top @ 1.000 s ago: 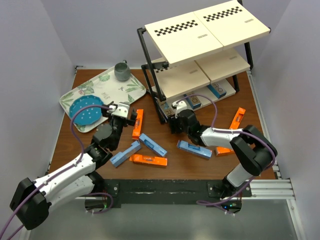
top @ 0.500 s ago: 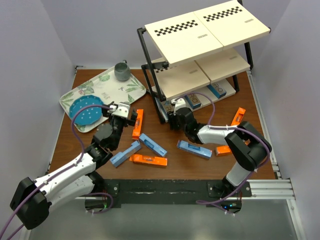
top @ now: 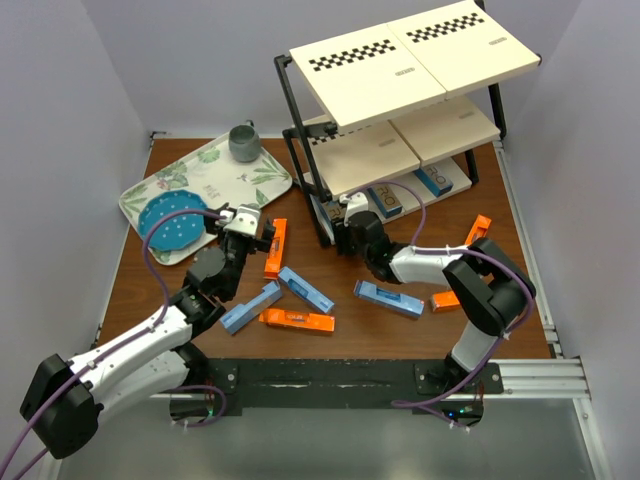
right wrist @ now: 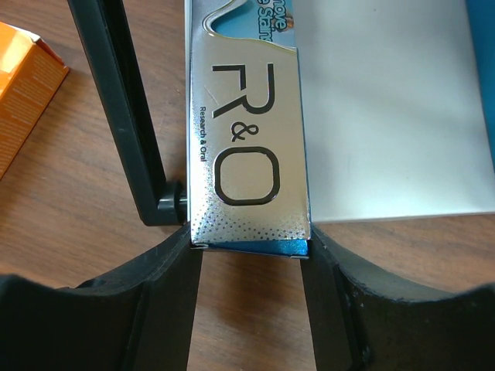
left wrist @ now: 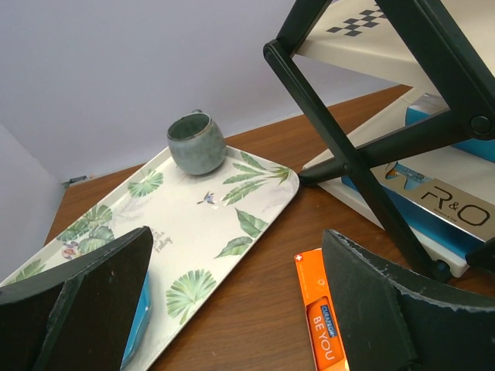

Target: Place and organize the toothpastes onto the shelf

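The shelf (top: 400, 75) stands at the back right; three cartons (top: 385, 203) lie on its bottom tier. My right gripper (top: 343, 222) is at the front left corner of that tier, shut on the near end of a silver R&O toothpaste (right wrist: 247, 139), which lies on the cream board (right wrist: 387, 116) beside the black frame post (right wrist: 124, 116). My left gripper (top: 250, 225) is open and empty above an orange toothpaste (top: 275, 247), which also shows in the left wrist view (left wrist: 323, 325). Blue toothpastes (top: 306, 288), (top: 250, 306), (top: 388, 297) and orange ones (top: 297, 319), (top: 475, 236), (top: 446, 300) lie on the table.
A leaf-patterned tray (top: 215, 180) at the back left holds a grey cup (top: 243, 142) and a blue plate (top: 172, 222). The tray (left wrist: 193, 224) lies just left of the orange carton. The shelf's black frame (left wrist: 348, 147) crosses the right side of the left wrist view.
My right gripper has edged a little forward toward the shelf's bottom tier with the silver carton. The left arm has not moved.
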